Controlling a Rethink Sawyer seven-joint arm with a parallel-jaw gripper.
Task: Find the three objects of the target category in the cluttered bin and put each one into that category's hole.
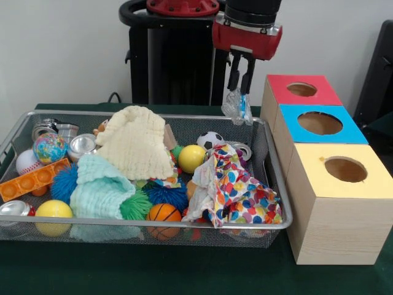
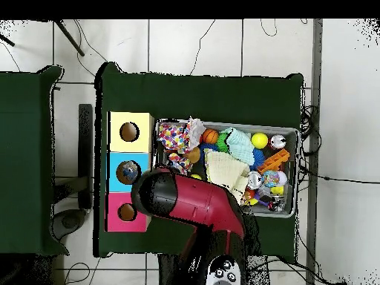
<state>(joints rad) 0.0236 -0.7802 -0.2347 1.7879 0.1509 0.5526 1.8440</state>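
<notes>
Care is needed while the packet [image 1: 237, 106], pinched between the closed fingers of the hand [image 1: 241, 86] and hung above the bin's [image 1: 270, 161] far corner beside the red box [image 1: 293, 98], is carried squarely over the blue box's hole [image 1: 320, 123] before release.

Silver wire-mesh bin [image 1: 279, 184]; crinkly plastic packet [image 1: 236, 106] — pale wood-grain boxes [image 1: 331, 230].

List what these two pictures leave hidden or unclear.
- Gripper and its packet: hidden in the overhead view by the arm.
- Bin floor: covered in both views by cloths and balls, so more packets cannot be ruled out.
- Box insides: only wood-coloured walls show in the front view; something unclear shows in the blue box's hole overhead.
</notes>
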